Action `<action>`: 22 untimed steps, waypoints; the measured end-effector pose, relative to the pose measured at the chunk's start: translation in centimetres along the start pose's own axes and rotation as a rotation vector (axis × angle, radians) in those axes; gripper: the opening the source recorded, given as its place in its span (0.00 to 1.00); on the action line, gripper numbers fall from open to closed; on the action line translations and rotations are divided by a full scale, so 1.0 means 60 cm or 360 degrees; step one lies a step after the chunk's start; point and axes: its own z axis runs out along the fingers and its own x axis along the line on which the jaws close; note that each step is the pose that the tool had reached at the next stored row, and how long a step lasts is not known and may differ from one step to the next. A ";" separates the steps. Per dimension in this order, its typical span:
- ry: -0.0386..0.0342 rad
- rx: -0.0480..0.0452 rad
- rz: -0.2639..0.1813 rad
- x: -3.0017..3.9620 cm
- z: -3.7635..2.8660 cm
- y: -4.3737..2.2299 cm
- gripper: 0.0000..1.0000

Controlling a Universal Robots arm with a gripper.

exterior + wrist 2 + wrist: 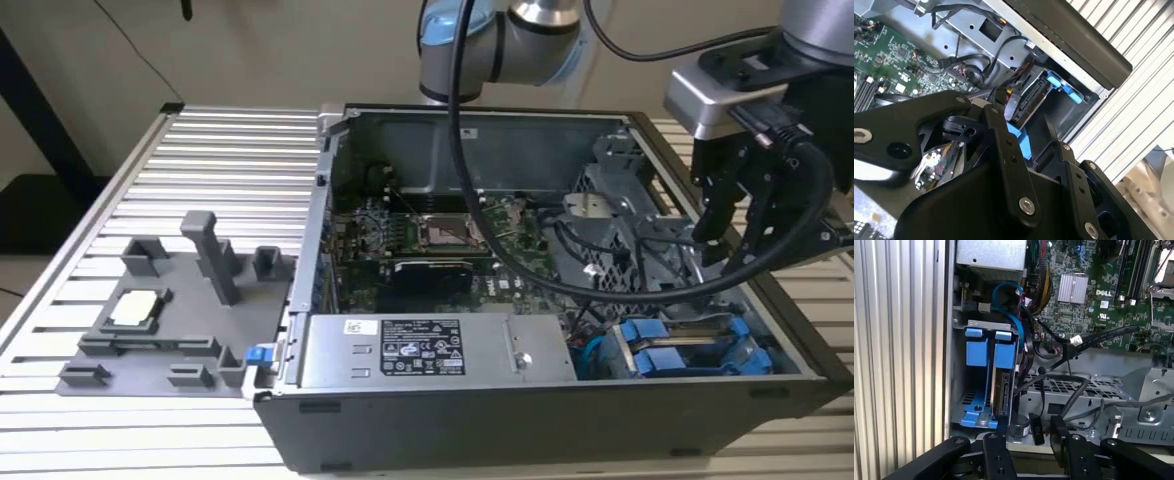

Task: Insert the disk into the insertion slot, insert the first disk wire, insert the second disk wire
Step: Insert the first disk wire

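Observation:
My gripper (731, 243) hangs open above the right end of the open computer case (534, 410), nothing between its black fingers (996, 447). Below it, in the case's near right corner, sits the grey drive cage with two blue carrier frames side by side (681, 350). In the first wrist view the disk (1002, 390) stands in its insertion slot (1010, 369), its connector edge facing my gripper (1029, 440), with the other blue frame (976, 352) next to it. A black cable plug (1036, 428) lies loose just past the fingertips. In the second wrist view the gripper (1026, 122) hovers over the blue frame (1064, 87).
Black cables (1089, 337) and a blue cable loop (1013, 302) cross the case beside the cage. The motherboard (427, 235) and the power supply (420, 350) take up the case. A grey fixture (174, 320) stands on the slatted table (227, 160) at the exterior view's left.

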 end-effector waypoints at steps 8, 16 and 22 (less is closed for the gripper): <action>0.0001 0.0003 0.0000 0.000 0.000 0.000 0.47; 0.0001 0.0004 0.0000 0.000 0.000 0.000 0.19; 0.0001 0.0004 0.0000 0.000 0.000 0.000 0.19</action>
